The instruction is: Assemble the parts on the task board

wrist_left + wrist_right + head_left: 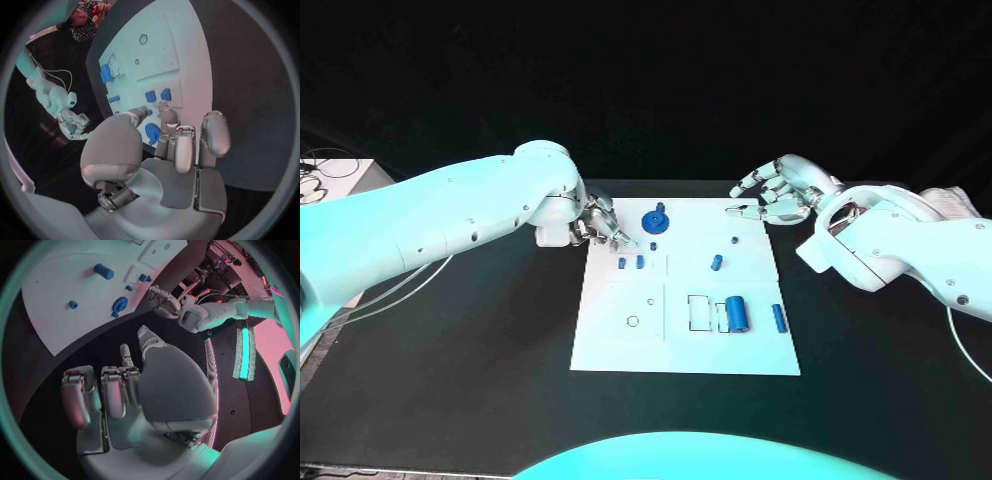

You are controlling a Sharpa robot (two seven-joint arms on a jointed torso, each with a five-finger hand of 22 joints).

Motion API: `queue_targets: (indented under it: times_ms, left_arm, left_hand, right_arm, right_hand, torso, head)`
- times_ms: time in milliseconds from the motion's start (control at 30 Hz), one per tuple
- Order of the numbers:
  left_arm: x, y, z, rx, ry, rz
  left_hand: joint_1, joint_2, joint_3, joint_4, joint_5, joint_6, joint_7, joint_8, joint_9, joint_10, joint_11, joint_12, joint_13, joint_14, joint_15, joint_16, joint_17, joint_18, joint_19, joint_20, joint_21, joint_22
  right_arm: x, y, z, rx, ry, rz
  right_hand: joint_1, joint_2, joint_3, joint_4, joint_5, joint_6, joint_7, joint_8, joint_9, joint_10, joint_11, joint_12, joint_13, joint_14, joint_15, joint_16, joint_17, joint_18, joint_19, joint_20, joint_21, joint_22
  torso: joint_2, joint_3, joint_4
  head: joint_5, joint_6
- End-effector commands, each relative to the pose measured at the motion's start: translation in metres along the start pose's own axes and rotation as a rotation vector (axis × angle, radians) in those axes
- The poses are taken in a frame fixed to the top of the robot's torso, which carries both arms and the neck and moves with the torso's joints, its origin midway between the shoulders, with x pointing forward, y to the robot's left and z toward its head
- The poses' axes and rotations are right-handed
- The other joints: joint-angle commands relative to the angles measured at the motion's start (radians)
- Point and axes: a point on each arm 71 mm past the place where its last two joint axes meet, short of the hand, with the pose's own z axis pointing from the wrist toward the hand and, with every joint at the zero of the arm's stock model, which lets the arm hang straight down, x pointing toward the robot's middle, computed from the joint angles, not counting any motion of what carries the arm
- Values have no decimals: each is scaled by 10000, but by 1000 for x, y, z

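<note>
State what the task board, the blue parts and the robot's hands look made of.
Task board: white, flat and matte, probably plastic or coated sheet. Blue parts, such as the large cylinder: uniformly coloured with a dull surface, likely plastic. Left hand and right hand: silver with soft highlights, metal or metallic-painted plastic.

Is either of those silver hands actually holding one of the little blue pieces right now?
No. The left hand hovers at the white board's far left corner, the right hand beyond its far right corner, both with fingers apart.
</note>
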Motion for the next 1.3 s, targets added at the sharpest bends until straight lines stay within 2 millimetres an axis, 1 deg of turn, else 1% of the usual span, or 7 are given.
queue_targets:
  times_ms: [33, 133, 233, 300, 433, 767, 1300]
  left_arm:
    - [-5, -8, -7, 686, -1191, -828]
    - [-7, -14, -13, 1372, -1874, -1118]
    - [-10, -23, -20, 2455, -2932, -1235]
    - [-10, -29, -23, 3159, -3707, -1138]
    - [-1, -36, -24, 4452, -5172, -726]
    - [30, -41, -6, 5348, -6414, 1319]
    - [47, -46, 14, 4355, -5304, 2935]
  left_hand:
    - [222, -126, 50, 37, 38, -351, 152, -160, -11, -636, 130, -456, -725, 621, 103, -365, 1782, 163, -474, 81, -431, -496]
    - [395, -198, 42, 38, 48, -673, 312, -289, -48, -1336, 283, -885, -1414, 349, 232, -667, 1295, 279, -873, 196, -842, -958]
    - [1407, -262, 431, -63, 86, -1555, 724, -713, -374, -2493, 681, -1451, -1753, -1210, 596, -2287, -972, 822, -2870, 476, -3061, -3318]
    - [2134, -437, 826, -139, 79, -1832, 915, -865, -618, -2887, 835, -1736, -2011, -1839, 738, -2917, -1815, 989, -3527, 615, -4010, -4234]
    - [3450, -802, 1654, -666, 56, -2065, 1117, -1241, -1279, -3707, 1074, -2443, -2611, -3648, 971, -4372, -3746, 1042, -4131, 825, -4884, -4851]
    - [3674, -1323, 1681, -896, -43, -2243, 1241, -1688, -2546, -4574, 1392, -3567, -3789, -4359, 1247, -4072, -4508, 1048, -4330, 1083, -4836, -4694]
    - [3705, -1334, 975, -815, -26, -1896, 1168, -2007, -3498, -4562, 1455, -3963, -4462, -4105, 1329, -3109, -4505, 1063, -4341, 1207, -4675, -4519]
  right_arm:
    - [1, 1, 0, -154, 116, -40]
    - [1, 0, -1, -142, 92, -37]
    - [0, -1, -1, -146, 49, -32]
    - [-1, -1, -1, -156, 17, -31]
    - [-2, -2, -1, -182, -59, -31]
    - [-2, -3, -2, -193, -98, -33]
    - [-2, -3, -2, -267, -251, -10]
  right_hand:
    - [94, 18, 30, 28, 33, -55, -34, 71, -13, 492, 37, -23, 2142, 1016, 38, 17, 2527, -41, 996, 28, -39, 2569]
    - [94, 18, 30, 28, 33, -55, -34, 71, -13, 492, 37, -23, 2142, 1016, 38, 17, 2527, -41, 996, 28, -39, 2569]
    - [94, 18, 30, 28, 33, -55, -34, 71, -13, 492, 37, -23, 2142, 1016, 38, 17, 2527, -41, 996, 28, -39, 2569]
    - [94, 18, 30, 28, 33, -55, -34, 71, -13, 492, 37, -23, 2142, 1016, 38, 17, 2527, -41, 996, 28, -39, 2569]
    - [92, 21, 31, 30, 34, -55, -34, 74, -13, 483, 37, -33, 2134, 1016, 38, 17, 2526, -35, 985, 28, -63, 2555]
    - [92, 21, 31, 30, 34, -55, -34, 74, -13, 483, 37, -33, 2134, 1016, 38, 17, 2526, -35, 985, 28, -63, 2555]
    - [107, 19, 36, 23, 34, -73, -32, 72, -19, 113, 36, -429, 1797, 991, 37, -24, 2433, 3, 916, 28, -210, 2466]
  torso:
    - [23, -2, -25]
    - [22, 12, -3]
    - [15, 22, 15]
    - [14, 19, 1]
    - [19, 4, 5]
    - [17, 2, -18]
    - [22, 16, -9]
  head:
    - [-20, 38]
    - [-74, 83]
    - [-94, 134]
    - [-108, 191]
    - [-181, 304]
    - [-231, 468]
    - [-253, 452]
